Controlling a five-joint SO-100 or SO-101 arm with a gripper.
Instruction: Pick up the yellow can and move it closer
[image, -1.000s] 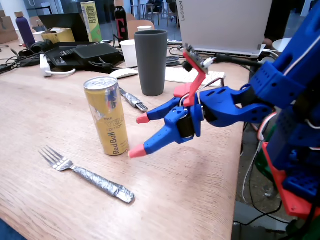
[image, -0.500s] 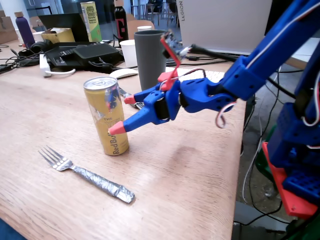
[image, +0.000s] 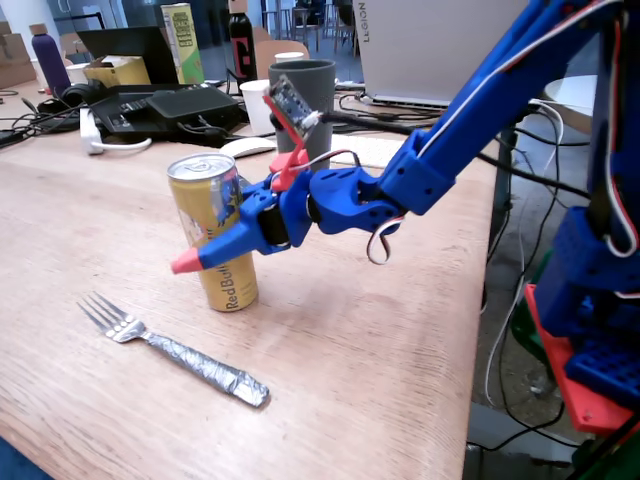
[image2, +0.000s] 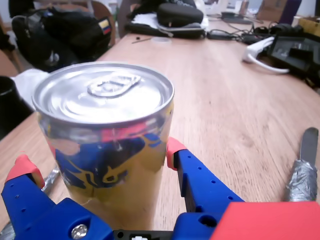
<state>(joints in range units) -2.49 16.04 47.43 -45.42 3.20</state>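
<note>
The yellow can (image: 212, 205) stands upright on the wooden table (image: 380, 340), its silver top and pull tab filling the wrist view (image2: 105, 110). My blue gripper (image: 200, 240) with red fingertips (image: 185, 265) is open and straddles the can at mid-height. The near finger crosses the can's front in the fixed view, and the far finger is hidden behind it. From the wrist, the gripper (image2: 98, 157) has one red tip on each side of the can. The right tip sits against the can's wall, while the left tip stands slightly off it.
A fork (image: 175, 350) with a foil-wrapped handle lies in front of the can. A foil-handled knife (image2: 302, 170) lies behind it. A dark grey tumbler (image: 310, 100), a white cup (image: 257, 100), a laptop (image: 450, 45) and black clutter (image: 160, 105) fill the back.
The gripper has swung left from beside the can to straddle it, its near finger now across the can's front. The can has not moved.
</note>
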